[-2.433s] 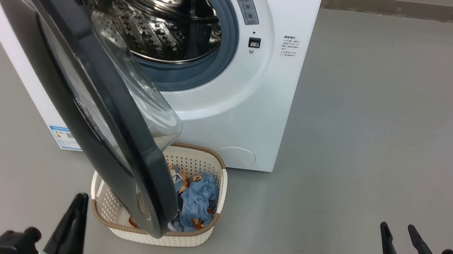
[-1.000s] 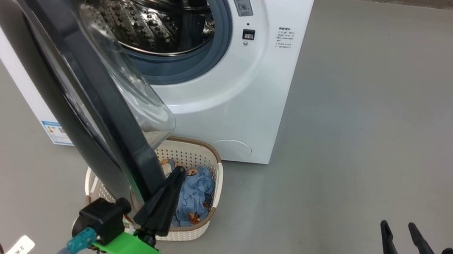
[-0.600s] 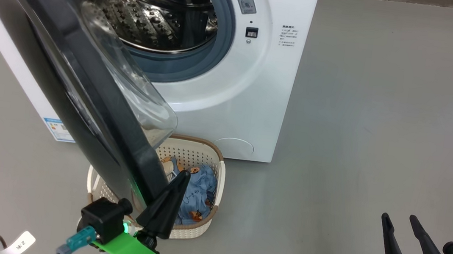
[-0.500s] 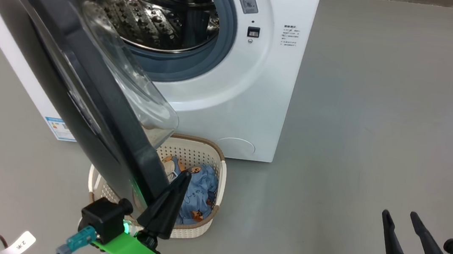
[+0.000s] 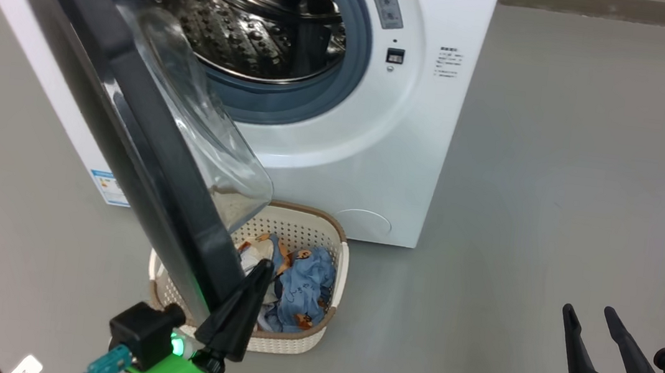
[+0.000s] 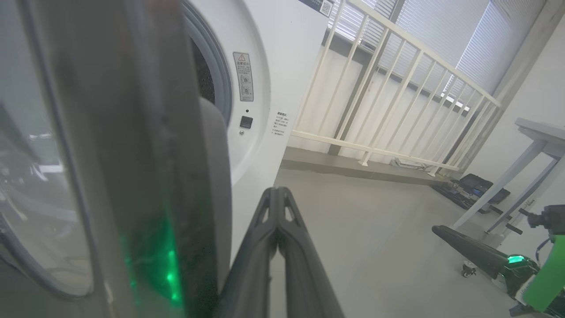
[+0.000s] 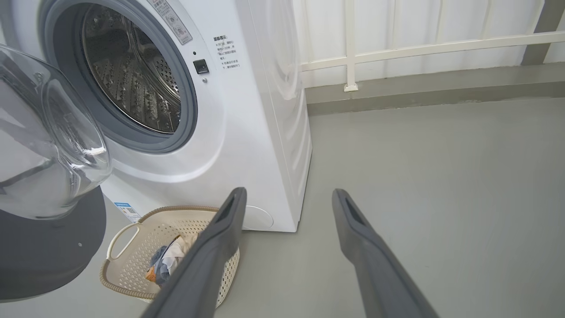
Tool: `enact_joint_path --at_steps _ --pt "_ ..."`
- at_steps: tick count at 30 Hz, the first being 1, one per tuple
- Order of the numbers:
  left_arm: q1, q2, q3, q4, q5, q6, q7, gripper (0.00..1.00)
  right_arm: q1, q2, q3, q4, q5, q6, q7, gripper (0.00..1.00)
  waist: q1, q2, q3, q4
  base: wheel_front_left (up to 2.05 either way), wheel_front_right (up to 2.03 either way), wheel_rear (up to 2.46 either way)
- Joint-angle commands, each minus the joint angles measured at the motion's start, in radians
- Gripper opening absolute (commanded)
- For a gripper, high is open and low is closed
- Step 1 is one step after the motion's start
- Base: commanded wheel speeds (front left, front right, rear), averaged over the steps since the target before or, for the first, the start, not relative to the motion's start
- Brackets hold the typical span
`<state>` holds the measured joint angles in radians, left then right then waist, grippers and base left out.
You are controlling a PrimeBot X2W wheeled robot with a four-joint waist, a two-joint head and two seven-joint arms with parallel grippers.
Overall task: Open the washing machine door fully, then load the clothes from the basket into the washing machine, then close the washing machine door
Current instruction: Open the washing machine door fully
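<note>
Grey floor [image 5: 559, 175] filled the right half of the head view, and a white railing [image 6: 375, 84] stood behind it in the left wrist view. Low and left of centre in the head view, the left gripper [image 5: 262, 269] had its two dark fingers pressed together with nothing between them. Its tips were right beside the lower edge of the washing machine door [image 5: 145, 127]; whether they touched the black rim could not be told. That door stood swung out toward the camera, its glass bowl bulging toward the drum and its lower rim hanging over the basket [image 5: 289, 344]. The basket sat on the floor at lower centre, just in front of the washing machine [image 5: 374, 154], with the clothes [image 5: 304, 283] heaped in its right part. In the lower right corner the right gripper [image 5: 587, 310] had its fingers spread wide and empty, well apart from the basket.
</note>
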<state>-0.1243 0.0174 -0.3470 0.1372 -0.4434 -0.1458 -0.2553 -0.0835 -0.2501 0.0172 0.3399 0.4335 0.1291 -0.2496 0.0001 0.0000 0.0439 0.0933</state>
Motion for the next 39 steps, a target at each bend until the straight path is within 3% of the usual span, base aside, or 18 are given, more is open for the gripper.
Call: enact_joint_path --at_steps 1,23,39 --pt "-0.013 0.033 0.085 -0.018 0.008 0.015 -0.006 0.0 -0.008 -0.015 0.014 -0.026 -0.007 0.002 -0.012 1.0 0.0 0.0 -0.005 0.014 0.0 0.0 0.0" --pt "0.093 0.055 0.144 -0.086 0.06 0.015 -0.006 0.0 0.009 -0.009 0.007 -0.039 -0.014 0.002 -0.012 1.0 0.0 0.0 -0.011 0.169 0.0 0.0 0.0" --pt "0.107 0.057 0.285 -0.065 0.108 0.032 -0.006 0.0 0.02 -0.001 -0.009 -0.041 -0.022 0.002 -0.012 1.0 0.0 0.0 -0.015 0.244 0.0 0.0 0.0"
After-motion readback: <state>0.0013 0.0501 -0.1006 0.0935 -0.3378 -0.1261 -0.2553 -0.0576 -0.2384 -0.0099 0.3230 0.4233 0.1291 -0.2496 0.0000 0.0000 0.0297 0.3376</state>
